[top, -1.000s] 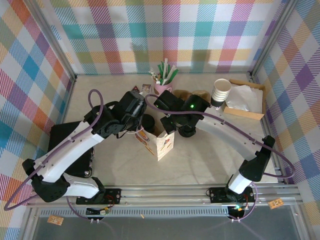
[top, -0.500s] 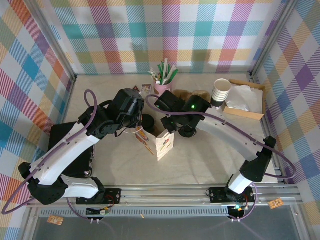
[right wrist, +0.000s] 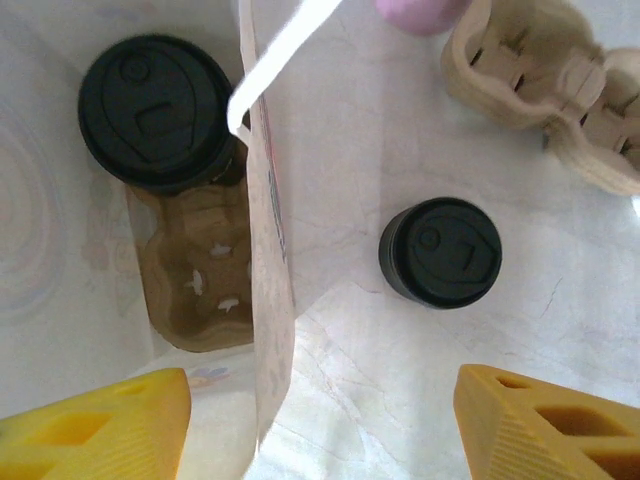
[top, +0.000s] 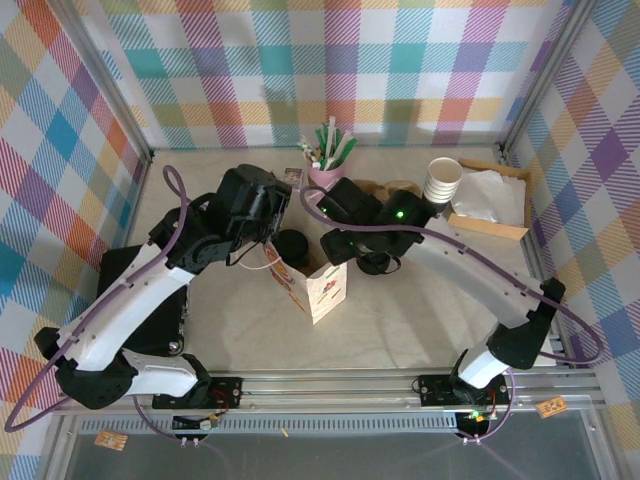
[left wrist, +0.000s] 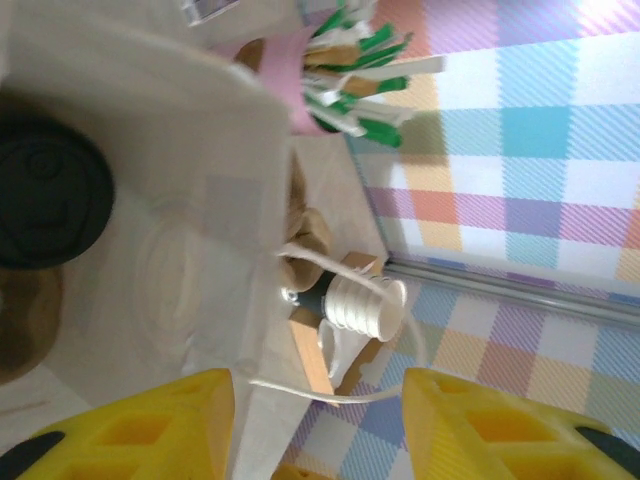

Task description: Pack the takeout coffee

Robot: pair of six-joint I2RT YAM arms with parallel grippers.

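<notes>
The bag (top: 325, 290) stands open near the middle of the table (top: 420, 320), a little toward the near edge. The coffee (right wrist: 160, 110) is inside it, upright with its black lid on, seated in one pocket of a brown carrier (right wrist: 195, 290) on the bag's floor. The pocket beside it is unfilled.

The right gripper (right wrist: 320, 395) hangs over the bag's right wall. Its jaws stand wide, one yellow finger (right wrist: 100, 420) above the bag's inside and the other above the bare table, and they hold nothing. The lid stack (right wrist: 440, 250) sits on the table just outside that wall, apart from the bag. More carriers (right wrist: 540, 90) lie beyond it toward the far edge.

The left gripper (left wrist: 315, 400) is at the bag's left rim with its jaws apart. The bag's white handle (left wrist: 340, 395) runs across the gap between the fingers, and they do not pinch it.

Along the far edge, a pink cup (top: 325, 175) holds green and white sticks. A stack of white cups (top: 443, 180) stands toward the far right corner, just beside a cardboard tray (top: 500, 225) of paper.
</notes>
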